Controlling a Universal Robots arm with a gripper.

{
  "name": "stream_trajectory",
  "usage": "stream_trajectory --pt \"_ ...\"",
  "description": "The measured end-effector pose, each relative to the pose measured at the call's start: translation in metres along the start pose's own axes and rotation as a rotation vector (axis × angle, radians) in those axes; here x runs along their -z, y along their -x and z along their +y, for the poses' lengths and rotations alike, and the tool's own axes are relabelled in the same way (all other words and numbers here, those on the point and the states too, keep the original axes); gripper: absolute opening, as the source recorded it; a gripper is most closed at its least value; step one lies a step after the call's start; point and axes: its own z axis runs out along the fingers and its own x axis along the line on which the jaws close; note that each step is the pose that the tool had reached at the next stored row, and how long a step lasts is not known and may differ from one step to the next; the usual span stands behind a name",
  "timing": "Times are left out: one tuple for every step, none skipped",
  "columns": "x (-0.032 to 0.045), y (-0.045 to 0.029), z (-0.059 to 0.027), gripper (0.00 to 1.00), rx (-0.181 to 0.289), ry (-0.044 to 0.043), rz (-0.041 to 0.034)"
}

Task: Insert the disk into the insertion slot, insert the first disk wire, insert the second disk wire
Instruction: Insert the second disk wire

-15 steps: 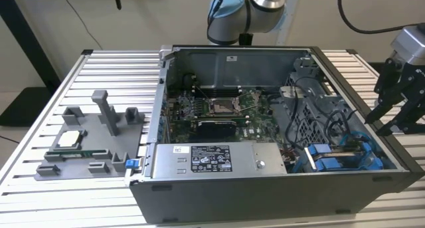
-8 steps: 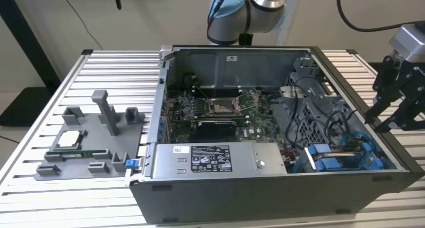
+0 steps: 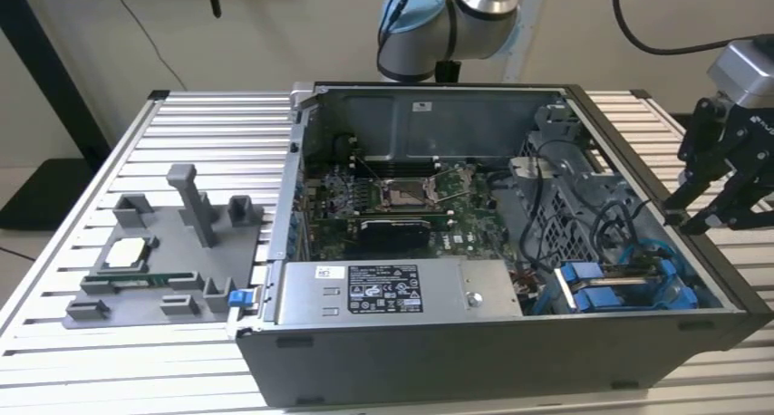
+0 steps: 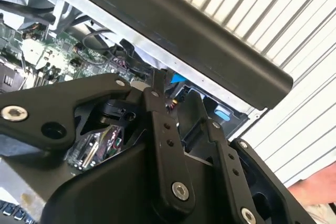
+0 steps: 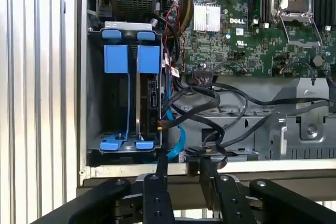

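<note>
**Exterior view: open computer case on a slatted table**

A ribbed metal table [image 3: 181, 125] before a pale wall carries an open computer case [image 3: 484, 361]. At the exterior view's right edge, the end effector [image 3: 687, 217] hangs over the case rim, fingers apart and empty. In the first wrist view, the disk [image 5: 151, 95] stands on edge inside the insertion slot [image 5: 94, 103].

Seated on edge inside grey sheet-metal drive bay [image 5: 94, 103], hard disk [image 5: 148, 103] in blue carrier; blue cable [image 5: 174, 141] just beside bay.
</note>
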Motion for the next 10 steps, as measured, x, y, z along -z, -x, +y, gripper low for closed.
stream_trajectory --pt "-0.0007 0.0002 -0.0003 1.00 0.000 0.0000 -0.0004" --pt "-0.0013 0.0003 -0.0005 1.00 0.000 0.0001 -0.0008" --pt "-0.0018 0.0004 -0.0007 1.00 0.000 0.0002 -0.0017" --pt "-0.0024 0.0004 -0.0009 1.00 0.000 0.0003 -0.0029" --pt "-0.0030 0.0005 -0.0010 1.00 0.000 0.0004 -0.0049" --pt "-0.0036 0.0005 -0.0010 1.00 0.001 0.0007 -0.0070" --pt "-0.0041 0.0006 -0.0010 1.00 0.001 0.0009 -0.0088" --pt "-0.0045 0.0006 -0.0011 1.00 0.001 0.0011 -0.0110" --pt "-0.0047 0.0006 -0.0011 1.00 0.001 0.0012 -0.0130" --pt "-0.0049 0.0005 -0.0011 1.00 0.001 0.0012 -0.0154"
